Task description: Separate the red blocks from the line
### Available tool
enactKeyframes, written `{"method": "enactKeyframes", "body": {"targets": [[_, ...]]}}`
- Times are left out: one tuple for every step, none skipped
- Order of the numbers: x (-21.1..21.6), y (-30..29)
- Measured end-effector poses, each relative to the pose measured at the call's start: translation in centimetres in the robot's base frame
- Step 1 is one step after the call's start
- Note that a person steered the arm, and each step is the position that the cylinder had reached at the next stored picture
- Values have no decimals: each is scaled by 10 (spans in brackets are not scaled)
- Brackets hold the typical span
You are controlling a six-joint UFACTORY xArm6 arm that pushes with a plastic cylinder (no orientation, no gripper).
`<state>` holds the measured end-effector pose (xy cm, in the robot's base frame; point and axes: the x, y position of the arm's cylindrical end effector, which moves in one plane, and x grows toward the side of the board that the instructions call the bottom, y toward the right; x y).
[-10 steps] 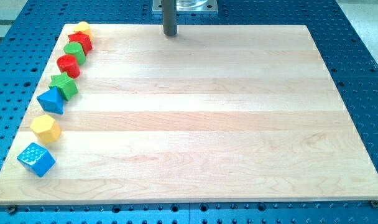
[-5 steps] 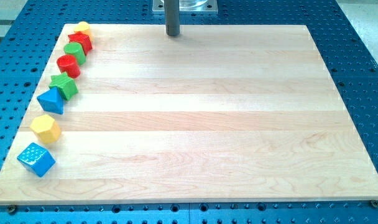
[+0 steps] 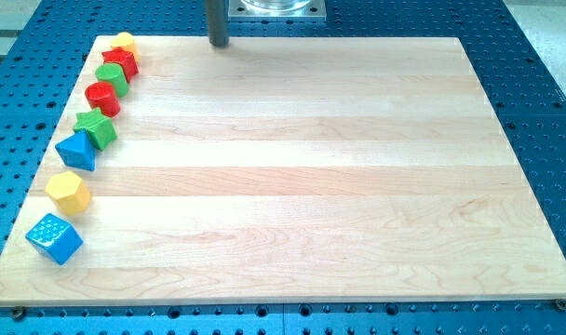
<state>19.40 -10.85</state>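
Observation:
A line of blocks runs down the board's left edge. From the top: a small yellow block (image 3: 124, 40), a red star-like block (image 3: 121, 61), a green cylinder (image 3: 111, 76), a red cylinder (image 3: 103, 97), a green star block (image 3: 96, 127), a blue triangular block (image 3: 77, 150), a yellow hexagonal block (image 3: 68, 193) and a blue cube (image 3: 54, 238). My tip (image 3: 218, 44) is at the board's top edge, well to the right of the red star-like block and touching no block.
The wooden board (image 3: 302, 177) lies on a blue perforated table (image 3: 544, 112). A metal mounting plate (image 3: 276, 8) sits at the view's top, just right of the rod.
My tip has moved left along the board's top edge, toward the top of the block line. The blocks have not moved.

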Motion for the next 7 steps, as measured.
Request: {"method": "enactKeyframes", "body": {"targets": [[48,-1],[76,-8],[76,-34],[40,-50],[-3,-51],[-3,-52],[-3,-64]]}}
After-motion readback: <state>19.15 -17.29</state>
